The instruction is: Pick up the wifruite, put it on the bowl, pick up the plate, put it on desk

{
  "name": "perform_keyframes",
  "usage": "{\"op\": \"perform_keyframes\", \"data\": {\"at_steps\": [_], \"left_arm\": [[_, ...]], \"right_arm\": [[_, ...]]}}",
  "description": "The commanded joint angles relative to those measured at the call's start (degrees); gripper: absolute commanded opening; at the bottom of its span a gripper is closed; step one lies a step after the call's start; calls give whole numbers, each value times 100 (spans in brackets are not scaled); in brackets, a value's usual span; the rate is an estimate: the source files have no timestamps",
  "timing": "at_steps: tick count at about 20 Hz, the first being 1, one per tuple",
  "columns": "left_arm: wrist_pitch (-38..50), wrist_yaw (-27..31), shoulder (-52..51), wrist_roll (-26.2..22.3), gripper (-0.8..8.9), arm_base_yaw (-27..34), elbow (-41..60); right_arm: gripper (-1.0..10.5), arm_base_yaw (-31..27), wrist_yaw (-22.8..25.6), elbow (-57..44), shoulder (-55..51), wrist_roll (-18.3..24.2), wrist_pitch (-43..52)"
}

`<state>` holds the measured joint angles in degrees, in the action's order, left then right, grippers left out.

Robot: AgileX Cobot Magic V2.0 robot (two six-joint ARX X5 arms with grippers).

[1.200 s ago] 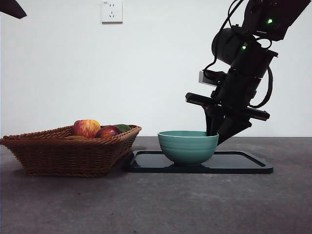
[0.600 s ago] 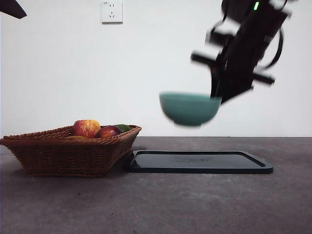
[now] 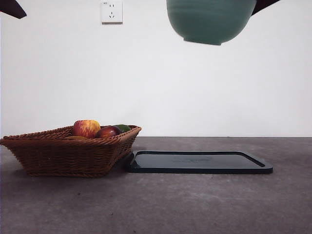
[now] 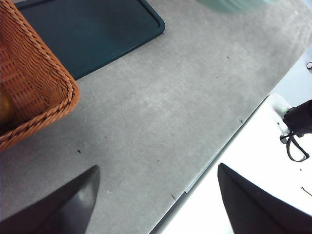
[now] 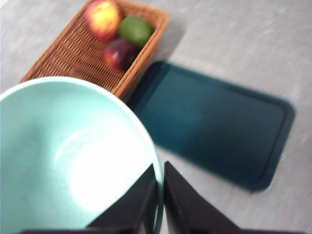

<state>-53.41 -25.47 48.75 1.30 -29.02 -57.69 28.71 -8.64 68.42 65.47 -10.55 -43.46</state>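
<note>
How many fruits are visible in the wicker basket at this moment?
4: at one end of the basket a red-yellow apple, a green fruit beside it, and a dark red fruit; and a yellowish fruit low in the basket. The bowl may hide others.

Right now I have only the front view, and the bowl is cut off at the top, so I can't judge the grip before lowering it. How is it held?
Observer: The right gripper has its jaws shut on the bowl at the rim, one jaw inside, one outside.
Operator: Anything in the bowl?
Observer: No fruit shows in the part of its inside that the right wrist view covers.
Operator: And the other arm?
Observer: The left gripper hangs open and empty over the desk near its edge, beside a corner of the basket.
</note>
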Motion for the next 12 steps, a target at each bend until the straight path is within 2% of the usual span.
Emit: {"op": "perform_keyframes", "data": {"at_steps": [1, 6, 10, 12], "left_arm": [[63, -28, 28, -87, 375, -37, -98], [61, -26, 28, -87, 374, -37, -98], [52, -28, 28, -87, 374, -37, -98], [46, -26, 28, -87, 374, -37, -98]], "right_arm": [[10, 258, 173, -396, -181, -9, 68], [10, 758, 273, -1506, -332, -326, 697], [10, 1095, 273, -2275, -127, -715, 1519], [10, 1189, 284, -2472, 66, -765, 1825]]}}
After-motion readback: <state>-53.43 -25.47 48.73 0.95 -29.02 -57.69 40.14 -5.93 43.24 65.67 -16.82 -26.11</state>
